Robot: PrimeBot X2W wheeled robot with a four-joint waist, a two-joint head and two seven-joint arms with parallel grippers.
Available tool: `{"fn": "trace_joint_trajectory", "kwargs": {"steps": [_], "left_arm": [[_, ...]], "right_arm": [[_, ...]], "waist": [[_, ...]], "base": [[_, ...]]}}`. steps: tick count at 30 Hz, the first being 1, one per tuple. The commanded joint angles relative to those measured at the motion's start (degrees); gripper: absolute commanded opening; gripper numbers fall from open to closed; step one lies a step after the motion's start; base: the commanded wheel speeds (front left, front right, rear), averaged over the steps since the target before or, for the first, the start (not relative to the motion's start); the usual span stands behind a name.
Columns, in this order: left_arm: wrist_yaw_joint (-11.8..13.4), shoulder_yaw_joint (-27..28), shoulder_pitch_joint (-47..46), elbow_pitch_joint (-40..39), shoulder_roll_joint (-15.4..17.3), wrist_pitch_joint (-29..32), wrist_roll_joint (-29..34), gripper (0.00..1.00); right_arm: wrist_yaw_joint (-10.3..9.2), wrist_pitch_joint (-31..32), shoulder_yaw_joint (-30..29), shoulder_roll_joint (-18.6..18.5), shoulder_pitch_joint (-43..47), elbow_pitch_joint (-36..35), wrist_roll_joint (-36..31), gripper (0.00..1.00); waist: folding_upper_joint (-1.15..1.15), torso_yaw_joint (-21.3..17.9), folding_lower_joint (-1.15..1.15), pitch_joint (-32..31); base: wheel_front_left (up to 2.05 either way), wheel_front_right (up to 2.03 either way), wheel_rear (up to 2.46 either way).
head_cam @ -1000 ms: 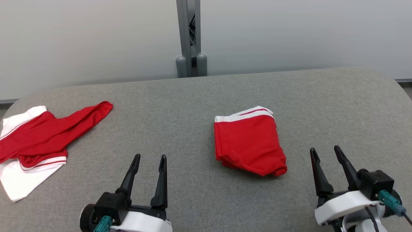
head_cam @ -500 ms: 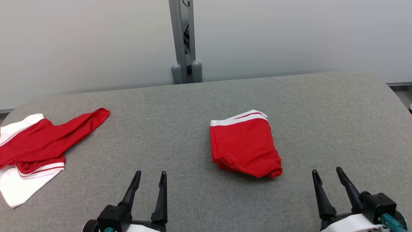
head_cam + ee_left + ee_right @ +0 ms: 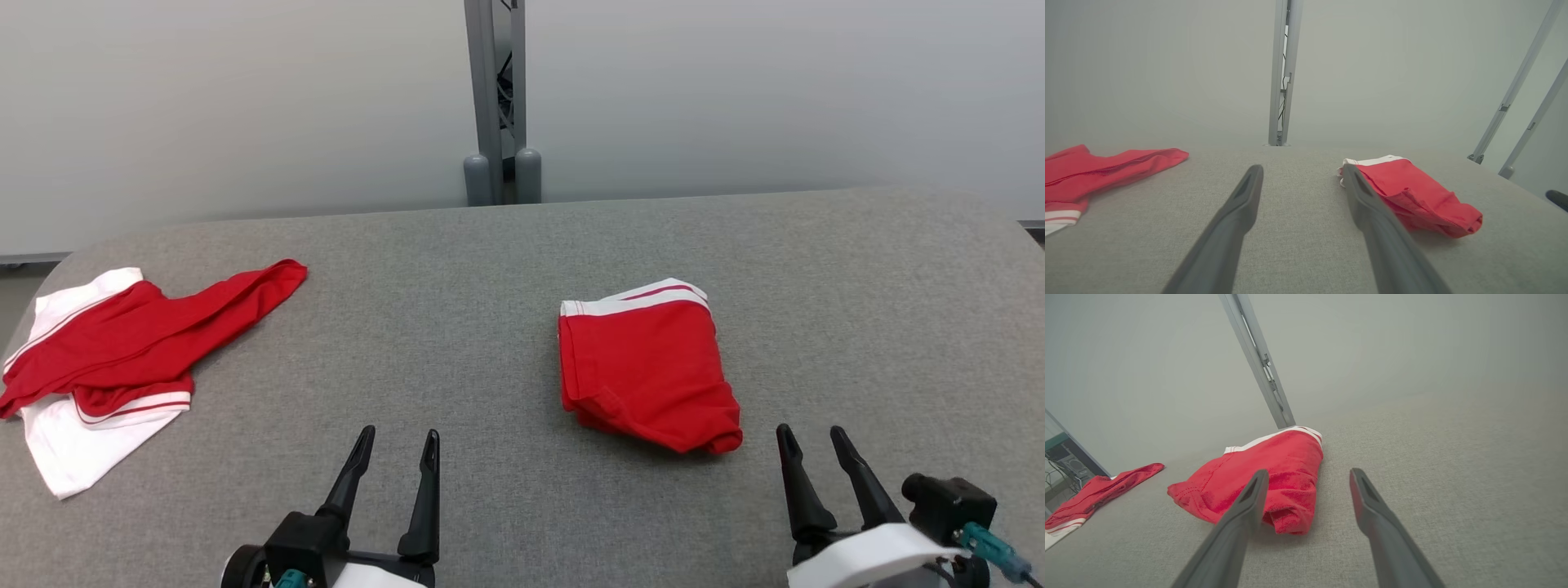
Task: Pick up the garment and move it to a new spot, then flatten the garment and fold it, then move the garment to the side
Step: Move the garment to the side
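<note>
A folded red garment [image 3: 647, 367] with a white striped band along its far edge lies right of the middle of the grey table [image 3: 490, 261]; it shows too in the left wrist view [image 3: 1412, 196] and the right wrist view [image 3: 1257, 482]. A second red and white garment [image 3: 122, 351] lies loose and unfolded at the table's left edge. My left gripper [image 3: 396, 445] stands open near the front edge, left of the folded garment and apart from it. My right gripper [image 3: 812, 441] is open too, just right of the garment's near corner, holding nothing.
A grey metal post [image 3: 498, 98] rises behind the table's far edge against a pale wall. Slanted metal struts [image 3: 1519, 94] stand at the right in the left wrist view. Bare grey surface lies between the two garments and right of the folded one.
The head camera has shifted, so the whole scene sits a little further right than half a second ago. Both grippers have drawn back toward the front edge over the last second. The garments lie as before.
</note>
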Motion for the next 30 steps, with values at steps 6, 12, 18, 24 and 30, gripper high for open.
{"fn": "trace_joint_trajectory", "kwargs": {"steps": [6,12,18,24,30], "left_arm": [[-0.81,-0.76,-1.93,0.6,0.22,-0.22,0.76,1.0],[-1.2,-1.51,-3.39,0.75,0.22,-0.22,0.73,1.0],[-1.21,-2.31,-4.61,1.49,0.23,-0.22,0.92,1.0],[-0.82,-2.32,-5.38,2.15,0.22,-0.22,0.98,1.0],[-0.92,-2.43,-6.34,2.69,0.23,-0.22,1.13,1.0]], "right_arm": [[0.0,4.47,1.68,-0.07,-9.3,7.06,15.03,1.0],[0.0,10.95,2.13,-1.93,-17.85,14.4,25.04,1.0],[0.0,12.68,2.02,-4.3,-23.31,22.6,29.35,1.0],[0.0,14.76,1.14,-4.02,-26.22,26.94,34.77,1.0],[0.0,12.72,4.59,-4.2,-28.38,31.17,35.15,0.42]], "waist": [[0.0,2.85,0.0,2.43],[0.0,5.63,0.0,4.83],[0.0,8.3,0.0,6.82],[0.0,9.76,0.0,8.13],[0.0,10.84,0.0,8.89]], "base": [[0.0,0.0,0.0],[0.0,0.0,0.0],[0.0,0.0,0.0],[0.0,0.0,0.0],[0.0,0.0,0.0]]}}
